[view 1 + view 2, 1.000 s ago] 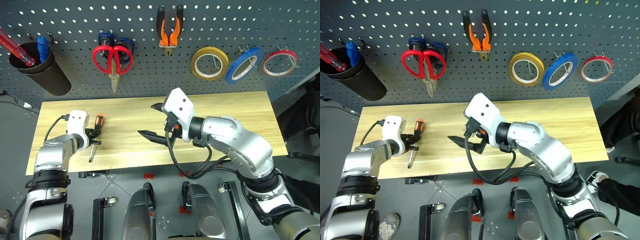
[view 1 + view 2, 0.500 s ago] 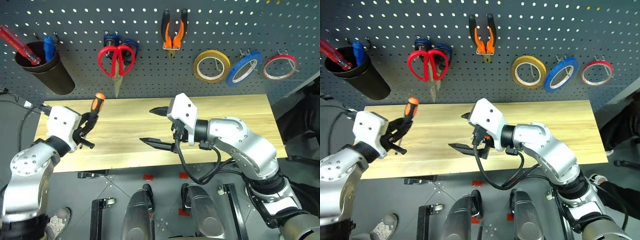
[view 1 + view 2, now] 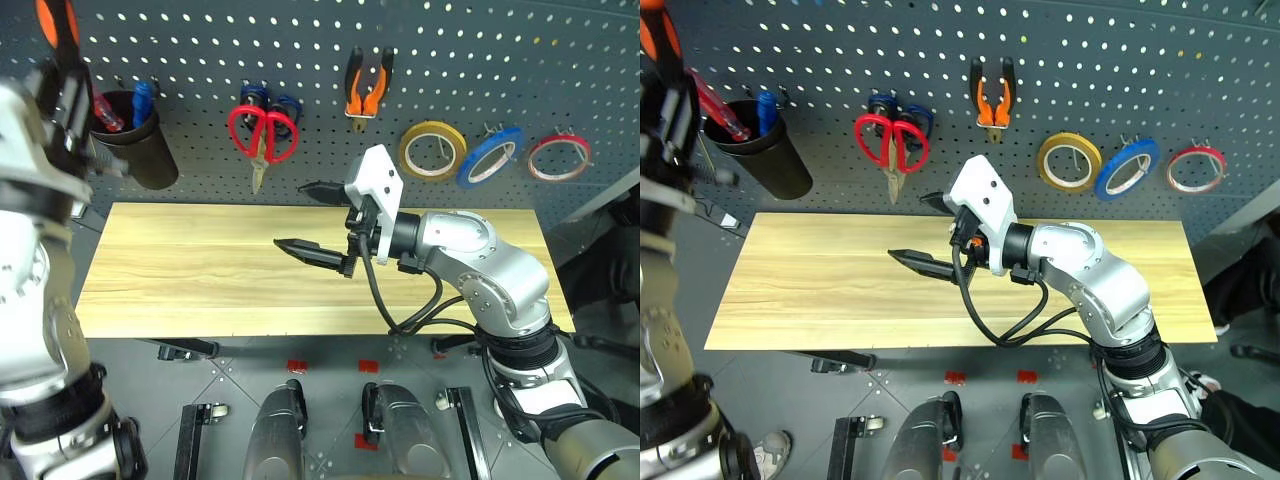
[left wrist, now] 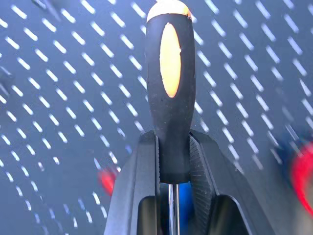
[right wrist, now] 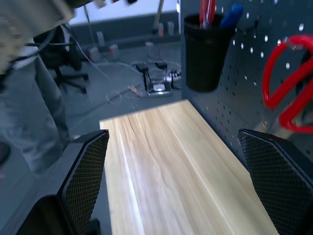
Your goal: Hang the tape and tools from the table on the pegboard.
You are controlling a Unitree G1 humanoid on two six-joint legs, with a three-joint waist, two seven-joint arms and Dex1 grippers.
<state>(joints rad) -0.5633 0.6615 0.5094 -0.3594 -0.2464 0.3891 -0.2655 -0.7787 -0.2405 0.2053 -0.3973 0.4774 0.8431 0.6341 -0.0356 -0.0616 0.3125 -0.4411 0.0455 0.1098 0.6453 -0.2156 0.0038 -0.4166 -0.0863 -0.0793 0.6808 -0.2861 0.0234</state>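
My left gripper (image 4: 173, 147) is shut on the lower end of the screwdriver's orange-and-black handle, which points up in front of the pegboard (image 3: 200, 50). In the head views it is raised at the far left (image 3: 66, 80), beside the black cup. On the pegboard hang the red-handled scissors (image 3: 264, 135), the pliers (image 3: 368, 85) and the blue tape (image 3: 490, 157). My right gripper (image 3: 310, 215) hovers open over the middle of the table (image 3: 180, 270), pointing left, with nothing between its fingers.
A black cup (image 3: 135, 150) with a red and a blue tool hangs at the left of the pegboard. Dark blue scissors sit behind the red ones. A yellow tape roll (image 3: 432, 150) and a red tape roll (image 3: 558, 157) flank the blue tape.
My left gripper has lifted the screwdriver off the table's left end up to the pegboard, beside the black cup. The camera has tilted up. The right gripper has risen slightly.
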